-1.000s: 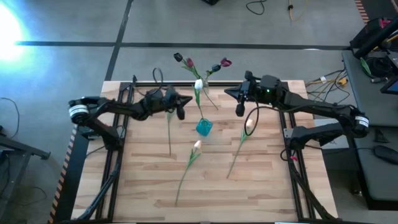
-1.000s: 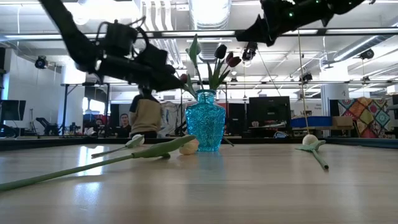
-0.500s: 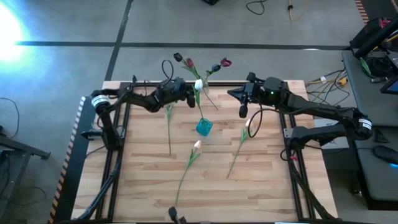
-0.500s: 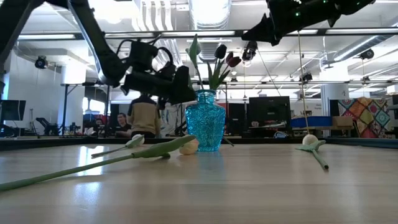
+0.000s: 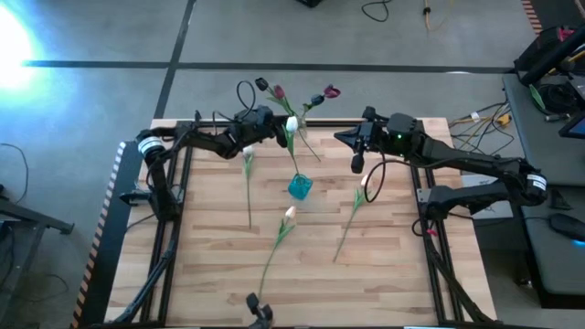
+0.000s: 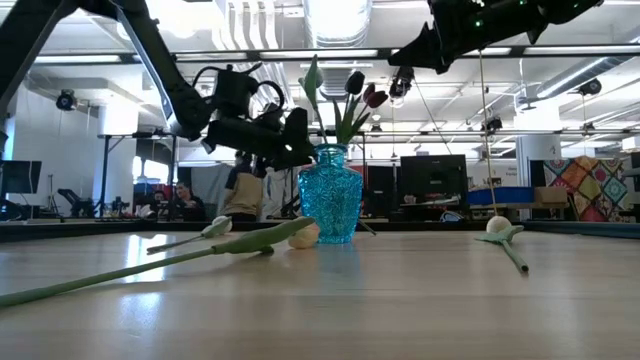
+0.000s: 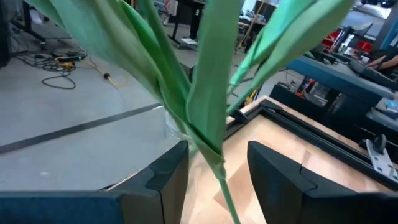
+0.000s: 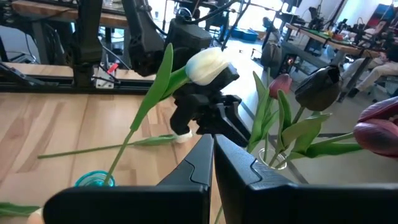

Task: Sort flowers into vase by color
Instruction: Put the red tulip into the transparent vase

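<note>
A blue vase (image 5: 300,187) stands mid-table and holds a white tulip (image 5: 292,123) that leans toward the far edge. Maroon tulips (image 5: 278,92) stand behind it, in what looks like a clear vase (image 8: 273,163). A white tulip (image 5: 247,157) and two peach tulips (image 5: 290,214) (image 5: 366,187) lie flat on the table. My left gripper (image 5: 277,135) is open beside the standing white tulip. Its fingers stand on either side of a leafy green stem (image 7: 219,168); whose stem it is I cannot tell. My right gripper (image 5: 356,161) is shut and empty, high at the far right.
The lying tulips' stems (image 5: 270,260) run toward the near edge. Black frame rails (image 5: 174,201) line the table's left and right sides. Cables (image 5: 475,119) lie beyond the far right corner. People show in the room behind in the low view (image 6: 240,195).
My left gripper has moved toward the far edge and right, from above the lying white tulip to the standing flowers at the vases. Its arm has swung round with it. The flowers have stayed in place.
</note>
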Robot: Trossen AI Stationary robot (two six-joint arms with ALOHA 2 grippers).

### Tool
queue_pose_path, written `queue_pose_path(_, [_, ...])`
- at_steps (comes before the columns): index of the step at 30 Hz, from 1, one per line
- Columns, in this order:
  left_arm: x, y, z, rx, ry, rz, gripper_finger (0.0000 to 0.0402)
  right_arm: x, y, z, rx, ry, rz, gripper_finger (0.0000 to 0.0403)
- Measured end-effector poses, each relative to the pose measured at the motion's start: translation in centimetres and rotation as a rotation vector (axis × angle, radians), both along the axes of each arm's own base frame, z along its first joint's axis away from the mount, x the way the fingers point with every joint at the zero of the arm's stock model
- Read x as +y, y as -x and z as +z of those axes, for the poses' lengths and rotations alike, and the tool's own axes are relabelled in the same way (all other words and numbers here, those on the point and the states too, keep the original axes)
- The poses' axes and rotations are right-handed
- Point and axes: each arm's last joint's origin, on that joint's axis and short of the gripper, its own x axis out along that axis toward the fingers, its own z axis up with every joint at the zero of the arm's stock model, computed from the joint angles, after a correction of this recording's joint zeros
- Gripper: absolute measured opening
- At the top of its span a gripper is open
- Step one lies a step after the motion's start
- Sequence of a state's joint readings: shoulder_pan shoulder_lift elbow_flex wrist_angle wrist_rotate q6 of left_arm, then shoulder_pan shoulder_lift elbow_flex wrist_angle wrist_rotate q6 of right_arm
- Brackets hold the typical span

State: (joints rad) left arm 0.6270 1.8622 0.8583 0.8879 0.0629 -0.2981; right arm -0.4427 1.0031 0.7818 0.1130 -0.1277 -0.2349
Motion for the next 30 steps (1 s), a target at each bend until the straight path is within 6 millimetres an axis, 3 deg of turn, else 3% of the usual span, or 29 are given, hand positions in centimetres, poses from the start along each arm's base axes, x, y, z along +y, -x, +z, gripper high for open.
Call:
queue_pose_path(11, [0.69,0.16,0.23,0.007,0.005,0.018,0.0141,-0.01,0.00,-0.02,0.003,0.002,0.000,0.0009])
queue_pose_path(26, [0.82,0.42,-0.07,0.037,-0.006,0.021,0.0009,-0.01,-0.01,-0.03,0.003,0.002,0.000,0.0009])
queue_pose_path(30, [0.80,0.44,-0.11,0.037,-0.005,0.021,0.0004,-0.01,-0.01,-0.03,0.003,0.003,0.000,0.0009])
